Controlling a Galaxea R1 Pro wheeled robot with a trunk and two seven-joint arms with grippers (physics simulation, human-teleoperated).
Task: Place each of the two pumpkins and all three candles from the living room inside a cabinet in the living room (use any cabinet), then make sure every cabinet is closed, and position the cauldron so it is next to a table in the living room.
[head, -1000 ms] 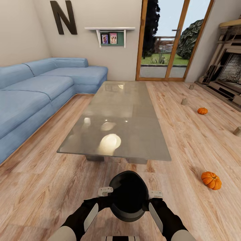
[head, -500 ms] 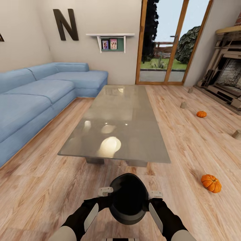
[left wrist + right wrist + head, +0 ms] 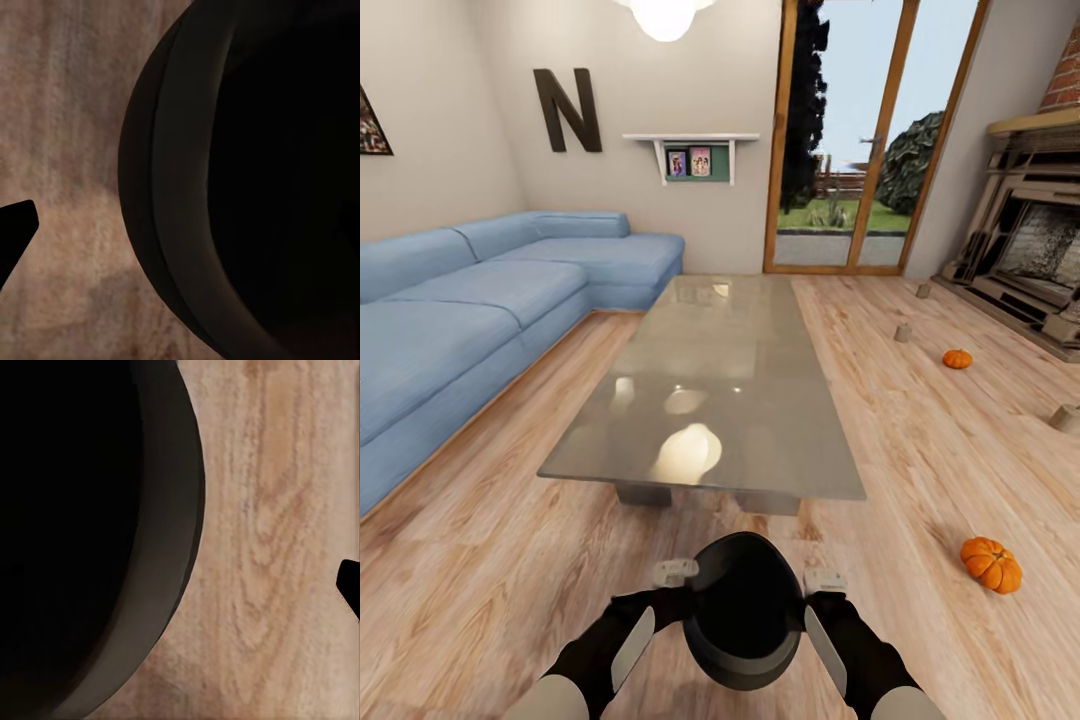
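Here the view has tilted up since a second ago; both arms carry the cauldron [image 3: 743, 610] just short of the coffee table [image 3: 710, 400]. Finger spread cannot be told. Placement beside the coffee table seems close.

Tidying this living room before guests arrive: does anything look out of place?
Yes: two pumpkins and three candles lie scattered on the floor right of the table. Both arms carry the cauldron.
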